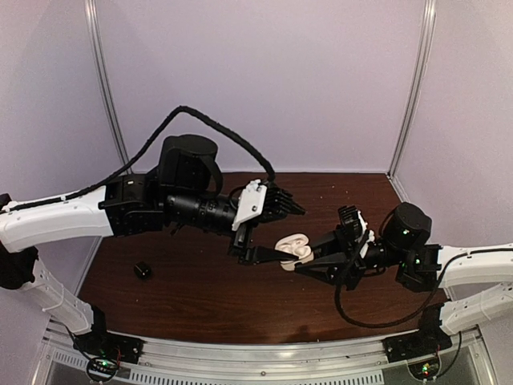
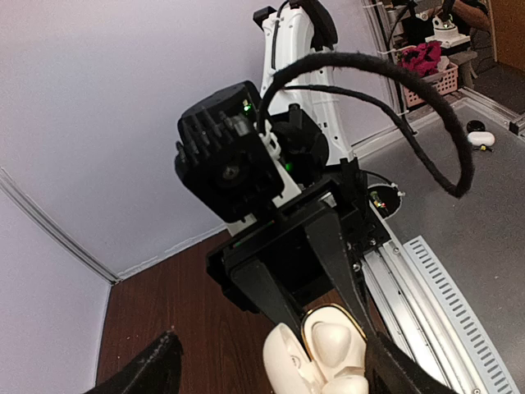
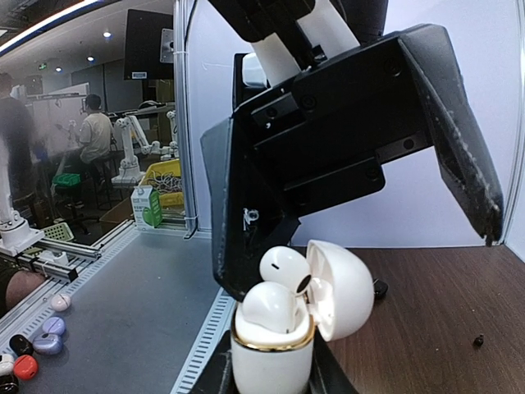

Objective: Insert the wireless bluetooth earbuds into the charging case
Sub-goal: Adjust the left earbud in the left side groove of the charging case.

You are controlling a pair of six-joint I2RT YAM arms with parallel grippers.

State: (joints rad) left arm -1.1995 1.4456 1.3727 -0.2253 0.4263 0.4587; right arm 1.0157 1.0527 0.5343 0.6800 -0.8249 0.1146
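Glossy white short-stemmed earbuds (image 3: 285, 267) — two, we judge — rest in the open gold-rimmed white charging case (image 3: 271, 365), the upper one proud, not pressed home. Our right end effector (image 1: 300, 263) grips the case above the dark wooden table's (image 1: 200, 301) middle; our left end effector (image 1: 290, 233) gapes wide, empty, straddling it — lid unclosed.

White earbuds (image 3: 285, 267); cream charging case (image 3: 271, 361), gold-rimmed; reddish-brown wood-grain table (image 1: 200, 297); black lump (image 1: 143, 270), perhaps another case.

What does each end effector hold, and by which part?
The right end effector grips the charging case by its lower body; the left end effector holds nothing.
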